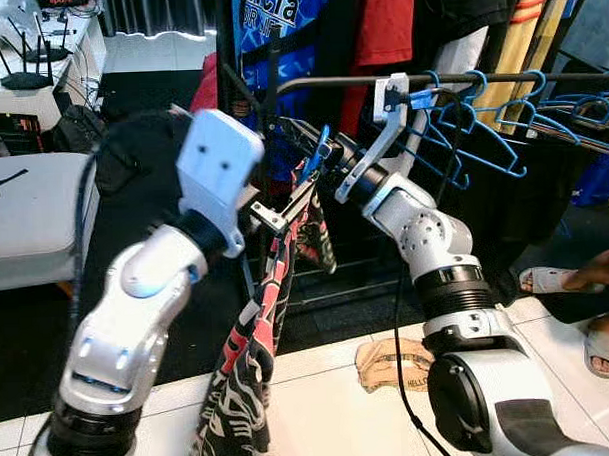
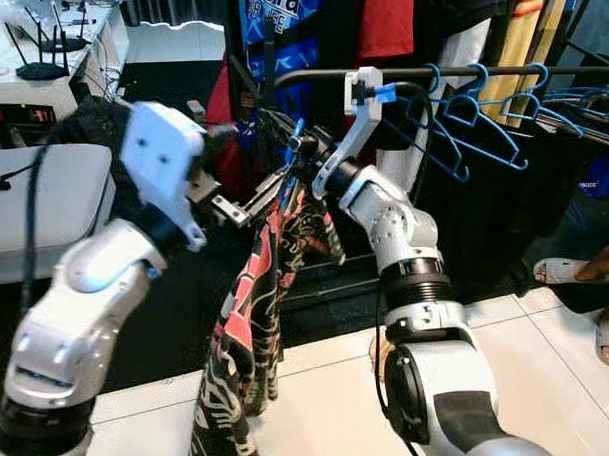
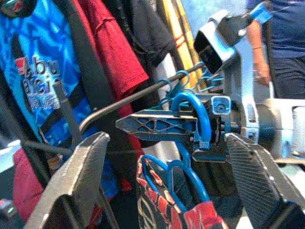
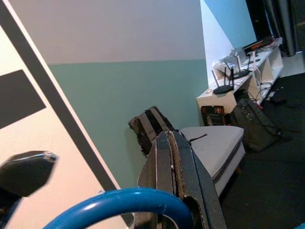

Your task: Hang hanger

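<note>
Right gripper (image 3: 209, 125) clamped on blue hanger (image 3: 190, 107); left gripper (image 3: 167, 186) spread, empty; should lift hook over rail (image 1: 329, 83).

Routers (image 1: 24, 78) on white desk; grey bench (image 1: 29, 218); sandalled feet (image 1: 587, 308); crumpled cloth (image 1: 394, 363) on floor.

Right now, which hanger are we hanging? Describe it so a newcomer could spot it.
Find the dark clothes rail across the rack. Below its left end, the right gripper pinches the hook of a blue hanger. Unlike the bare blue hangers on the rail, it carries a red, black and white patterned garment.
</note>
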{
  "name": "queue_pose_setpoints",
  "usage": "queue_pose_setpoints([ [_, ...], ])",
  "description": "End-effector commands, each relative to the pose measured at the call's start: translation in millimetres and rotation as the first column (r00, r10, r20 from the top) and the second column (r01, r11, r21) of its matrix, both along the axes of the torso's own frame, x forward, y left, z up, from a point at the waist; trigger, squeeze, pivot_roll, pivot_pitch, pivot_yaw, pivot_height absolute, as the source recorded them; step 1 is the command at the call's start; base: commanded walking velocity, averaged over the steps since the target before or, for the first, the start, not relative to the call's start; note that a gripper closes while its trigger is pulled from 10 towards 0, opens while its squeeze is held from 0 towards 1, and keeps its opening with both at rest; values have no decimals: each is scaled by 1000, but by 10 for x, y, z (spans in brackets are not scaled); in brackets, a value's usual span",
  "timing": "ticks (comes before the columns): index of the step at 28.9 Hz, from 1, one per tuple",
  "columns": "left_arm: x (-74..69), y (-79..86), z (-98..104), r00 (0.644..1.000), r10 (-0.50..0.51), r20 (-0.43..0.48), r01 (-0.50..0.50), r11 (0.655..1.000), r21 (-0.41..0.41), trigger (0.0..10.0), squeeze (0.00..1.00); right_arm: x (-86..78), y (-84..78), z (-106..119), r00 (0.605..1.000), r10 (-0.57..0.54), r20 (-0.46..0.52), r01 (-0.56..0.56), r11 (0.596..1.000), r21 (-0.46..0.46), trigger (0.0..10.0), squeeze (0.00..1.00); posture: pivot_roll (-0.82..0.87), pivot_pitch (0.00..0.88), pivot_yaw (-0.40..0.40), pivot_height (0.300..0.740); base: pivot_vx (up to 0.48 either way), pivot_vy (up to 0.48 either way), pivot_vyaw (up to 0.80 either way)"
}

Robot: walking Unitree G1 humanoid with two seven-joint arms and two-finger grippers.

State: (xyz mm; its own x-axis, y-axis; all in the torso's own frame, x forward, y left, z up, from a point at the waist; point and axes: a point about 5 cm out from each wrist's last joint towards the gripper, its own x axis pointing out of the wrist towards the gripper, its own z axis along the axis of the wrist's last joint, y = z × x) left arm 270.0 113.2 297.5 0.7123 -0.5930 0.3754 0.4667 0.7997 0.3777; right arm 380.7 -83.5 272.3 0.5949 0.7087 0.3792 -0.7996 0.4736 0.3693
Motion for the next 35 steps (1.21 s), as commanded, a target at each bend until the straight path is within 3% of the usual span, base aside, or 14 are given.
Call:
queue_pose_setpoints([
  [1, -73, 2, 37, 998, -69, 14, 68, 997, 43, 10000, 1000, -4, -74, 51, 1000, -15, 18, 14, 1000, 24, 7490, 0, 58, 25, -73, 740, 0, 0, 0],
  [3, -123, 44, -22, 991, -125, -55, 131, 985, 111, 10000, 1000, 1, -100, 60, 999, -28, 20, 27, 999, 19, 7333, 0, 59, 26, -74, 740, 0, 0, 0],
  [4, -157, 98, -104, 976, -154, -156, 178, 973, 150, 10000, 804, 5, -116, 66, 999, -37, 23, 37, 999, 14, 7294, 0, 59, 26, -74, 740, 0, 0, 0],
  [5, -157, 98, -104, 976, -154, -156, 178, 973, 150, 10000, 804, 5, -116, 66, 999, -37, 23, 37, 999, 14, 7294, 0, 59, 26, -74, 740, 0, 0, 0],
  [6, -183, 146, -184, 956, -165, -244, 212, 960, 182, 10000, 294, 6, -126, 70, 999, -44, 27, 44, 999, 9, 7216, 0, 63, 23, -71, 740, 0, 0, 0],
  [7, -183, 146, -184, 956, -165, -244, 212, 960, 182, 10000, 294, 6, -126, 70, 999, -44, 27, 44, 999, 9, 7216, 0, 63, 23, -71, 740, 0, 0, 0],
  [8, -189, 187, -245, 940, -152, -307, 214, 960, 182, 10000, 0, 7, -133, 70, 998, -49, 30, 49, 999, 4, 7176, 0, 64, 22, -72, 740, 0, 0, 0],
  [10, -189, 187, -245, 940, -152, -307, 214, 960, 182, 10000, 0, 7, -133, 70, 998, -49, 30, 49, 999, 4, 7176, 0, 64, 22, -72, 740, 0, 0, 0],
  [11, -160, 178, -375, 899, -132, -417, 194, 975, 111, 10000, 0, 9, -120, 61, 998, -57, 36, 57, 998, -2, 7059, 0, 68, 17, -76, 740, 0, 0, 0],
  [17, -145, 117, -457, 872, -131, -472, 184, 981, 67, 10000, 0, 10, -103, 50, 997, -61, 38, 61, 998, -5, 6588, 0, 70, 17, -78, 740, 0, 0, 0],
  [18, -66, 73, -453, 863, -105, -493, 116, 993, -8, 10000, 0, 15, -82, 34, 997, -68, 43, 69, 997, -21, 6196, 0, 70, 12, -87, 740, 0, 0, 0],
  [23, 69, -3, -477, 826, -62, -560, -2, 994, -113, 10000, 0, 22, -16, -3, 995, -78, 62, 83, 994, -75, 5843, 0, 68, 19, -83, 740, 0, 0, 0],
  [33, 54, -10, -511, 783, -56, -619, 0, 996, -89, 10000, 0, 17, 27, -58, 993, -82, 83, 94, 985, -142, 5608, 0, 66, 14, -75, 740, 0, 0, 0],
  [35, 15, -7, -579, 777, -7, -629, 18, 1000, 12, 10000, 0, 25, 19, -36, 992, -88, 89, 100, 985, -143, 5451, 0, 60, 18, -77, 740, 0, 0, 0],
])
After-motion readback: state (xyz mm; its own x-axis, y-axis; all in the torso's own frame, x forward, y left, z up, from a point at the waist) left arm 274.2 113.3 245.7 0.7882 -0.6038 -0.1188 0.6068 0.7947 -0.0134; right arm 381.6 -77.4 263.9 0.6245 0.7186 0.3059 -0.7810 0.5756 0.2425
